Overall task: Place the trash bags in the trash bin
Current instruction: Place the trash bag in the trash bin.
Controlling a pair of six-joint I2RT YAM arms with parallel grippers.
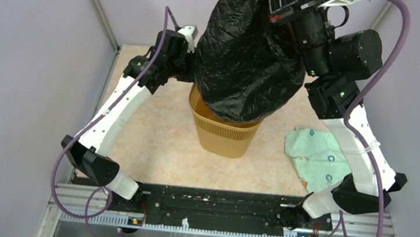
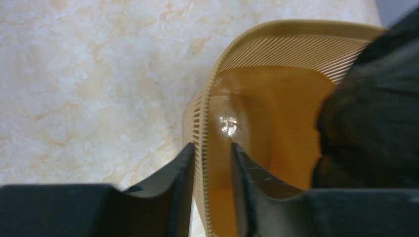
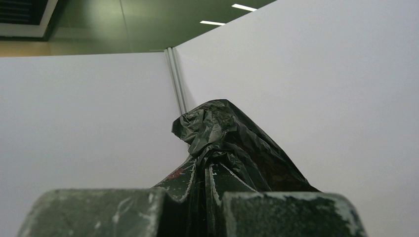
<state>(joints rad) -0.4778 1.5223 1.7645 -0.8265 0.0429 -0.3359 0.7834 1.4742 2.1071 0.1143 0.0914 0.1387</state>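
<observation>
From above, the black trash bag (image 1: 242,58) hangs puffed and crinkled from the right claw (image 1: 273,8), which is high at the top of the view. The bag's lower end covers most of the mouth of the yellow bin (image 1: 223,134). The bin stands upright in the middle of the marbled beige table (image 1: 153,142). The left claw (image 1: 191,64) reaches to the bin's far left rim and is partly hidden by the bag. A pale green cloth (image 1: 314,157) lies crumpled on the table to the right of the bin, well apart from it and just beside the right arm.

In the left wrist view, the left claw (image 2: 212,146) has its 2 fingers (image 2: 180,187) apart, astride the slotted rim of the bin (image 2: 276,98): 1 is outside the wall and 1 inside, with a gap between the inner finger and the wall. The bag (image 2: 375,113) fills the right side, over that half of the bin's mouth. How far it dips inside cannot be told. The table (image 2: 89,74) shows to the left.

In the right wrist view, the right claw (image 3: 205,177) is clamped tight on a gathered bunch of the bag (image 3: 222,133), which juts up beyond the fingertips against a plain white wall (image 3: 74,123)
</observation>
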